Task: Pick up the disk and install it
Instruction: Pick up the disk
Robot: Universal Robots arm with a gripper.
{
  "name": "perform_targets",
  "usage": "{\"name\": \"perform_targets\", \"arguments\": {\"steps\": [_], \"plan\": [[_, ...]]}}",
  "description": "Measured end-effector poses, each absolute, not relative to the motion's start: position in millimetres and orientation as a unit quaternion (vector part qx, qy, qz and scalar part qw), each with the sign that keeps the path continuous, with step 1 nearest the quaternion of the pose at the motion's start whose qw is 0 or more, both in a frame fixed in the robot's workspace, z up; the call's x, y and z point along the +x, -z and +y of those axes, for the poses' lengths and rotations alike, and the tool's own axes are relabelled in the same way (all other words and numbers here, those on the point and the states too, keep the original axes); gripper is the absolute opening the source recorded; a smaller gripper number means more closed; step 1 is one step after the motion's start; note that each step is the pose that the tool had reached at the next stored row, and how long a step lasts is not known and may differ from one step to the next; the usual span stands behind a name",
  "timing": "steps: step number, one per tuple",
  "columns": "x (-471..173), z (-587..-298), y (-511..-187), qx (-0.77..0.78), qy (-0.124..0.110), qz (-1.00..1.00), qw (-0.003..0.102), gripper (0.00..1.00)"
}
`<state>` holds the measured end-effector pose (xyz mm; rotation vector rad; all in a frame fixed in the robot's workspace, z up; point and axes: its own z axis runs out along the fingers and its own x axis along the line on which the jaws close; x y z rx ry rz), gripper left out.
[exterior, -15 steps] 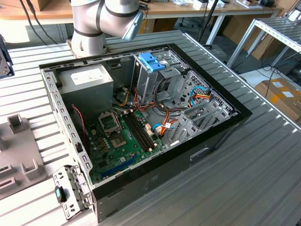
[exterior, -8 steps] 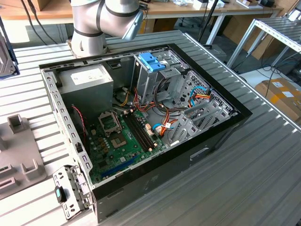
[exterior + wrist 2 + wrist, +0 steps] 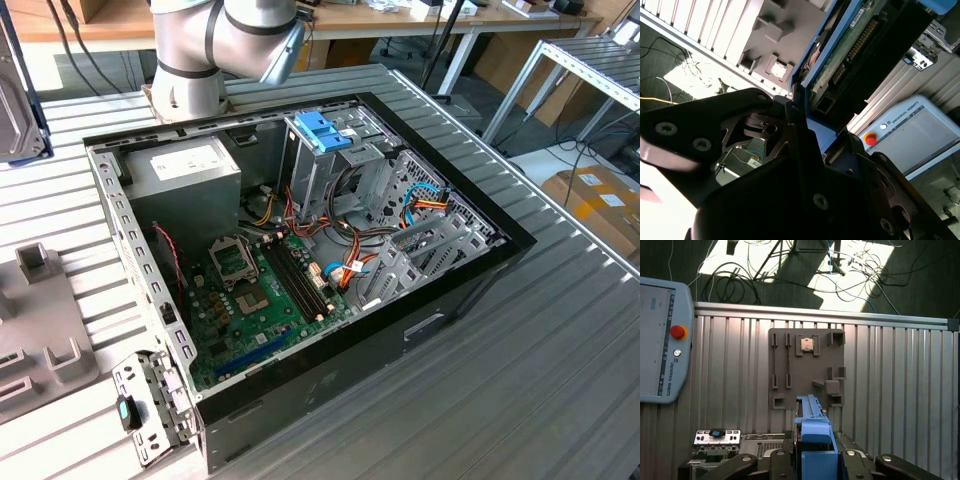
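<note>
The fingers [image 3: 750,463] are clenched on the disk [image 3: 812,426], at the lower middle of the first wrist view. Its long axis runs straight out from them, above the grey fixture plate [image 3: 805,375] on the desk [image 3: 900,390].

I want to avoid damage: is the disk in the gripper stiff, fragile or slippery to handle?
The disk is probably stiff: its long edge runs straight out of the gripper without sagging. Its bare green circuit board looks fragile, so knocks are risky. The smooth blue plastic rail may slip somewhat in the grip.
</note>
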<state>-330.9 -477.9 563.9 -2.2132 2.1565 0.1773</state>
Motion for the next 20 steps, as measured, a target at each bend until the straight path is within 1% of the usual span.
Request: {"name": "perform_targets", "arguments": {"steps": [20], "plan": [[-314.7,-477.9,-563.4,-0.715,-0.057,0.697,0.023,0.37]]}}
